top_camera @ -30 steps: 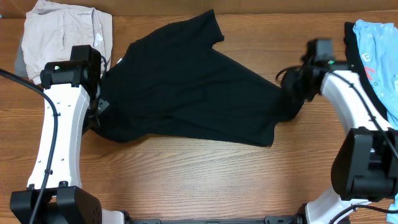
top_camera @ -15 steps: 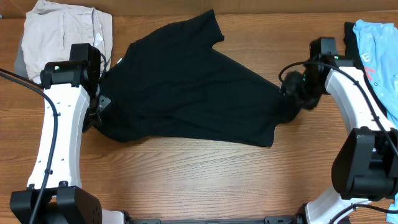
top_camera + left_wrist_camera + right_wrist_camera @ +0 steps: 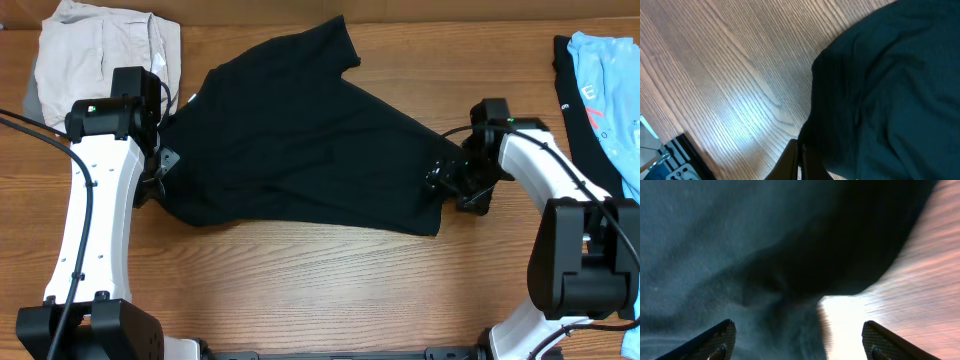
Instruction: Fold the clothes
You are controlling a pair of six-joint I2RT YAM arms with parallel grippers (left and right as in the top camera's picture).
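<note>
Black T-shirt [image 3: 310, 140], rumpled, lies spread across the counter [image 3: 330, 280]; it looks soft, light and limp, best pinched at corners; left tool [image 3: 798, 150] grips its left edge, right tool [image 3: 799, 340] gapes over its right edge.

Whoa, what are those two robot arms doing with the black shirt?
They are working on folding a black T-shirt that lies spread out and rumpled on the wooden table. The left gripper is shut, pinching the shirt's left edge. The right gripper is open, its fingers wide apart just over the shirt's right edge, gripping nothing. The shirt is not neatly folded yet.
</note>
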